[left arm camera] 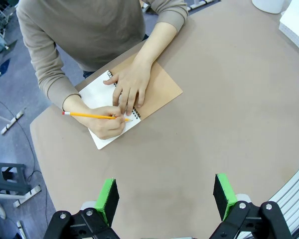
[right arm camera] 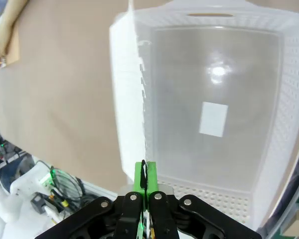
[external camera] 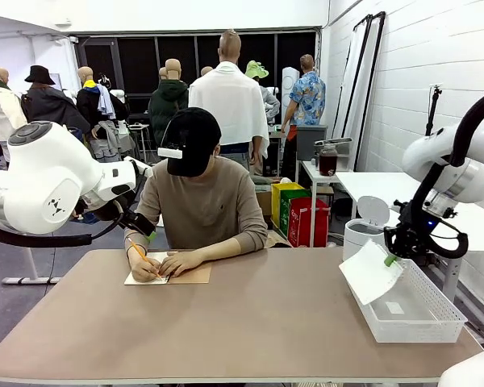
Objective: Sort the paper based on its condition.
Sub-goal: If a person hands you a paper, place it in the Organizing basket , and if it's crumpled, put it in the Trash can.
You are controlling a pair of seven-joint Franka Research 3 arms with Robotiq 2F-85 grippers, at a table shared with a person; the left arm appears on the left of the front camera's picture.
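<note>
- Right gripper (external camera: 390, 259): black two-finger pincer, green pads pressed flat together on the upper edge of a thin white paper sheet (external camera: 369, 274).
- The paper sheet hangs clear in the air from the pads, partly over the left-hand wall of a white plastic mesh basket (external camera: 423, 329).
- Front view: the sheet's broad face is turned toward the camera and tilted, spreading down and to the robot's left from the pinch point.
- Right wrist view: the sheet is seen at a slant as a broad white strip. It runs straight on from the fingertips along the line of the fingers, over the basket's left wall. Which side is the longer one, cannot tell.
- The basket sits at the right end of the tan table (external camera: 250, 322). A small white rectangle (right arm camera: 213, 118) lies flat on the basket floor.
- A white round lidded bin (external camera: 361, 234) stands past the basket, on the table.
- Left gripper (left arm camera: 166, 199): jaws spread wide, hovering over bare tabletop.
- Beyond the left gripper, a person's hand (left arm camera: 107, 125) holds a yellow pencil (left arm camera: 92, 115) to the white page of a spiral notebook with tan cardboard cover (left arm camera: 164, 89). The other hand (left arm camera: 130, 85) lies flat on the notebook.
- The notebook and hands are well apart from the sheet and basket.
</note>
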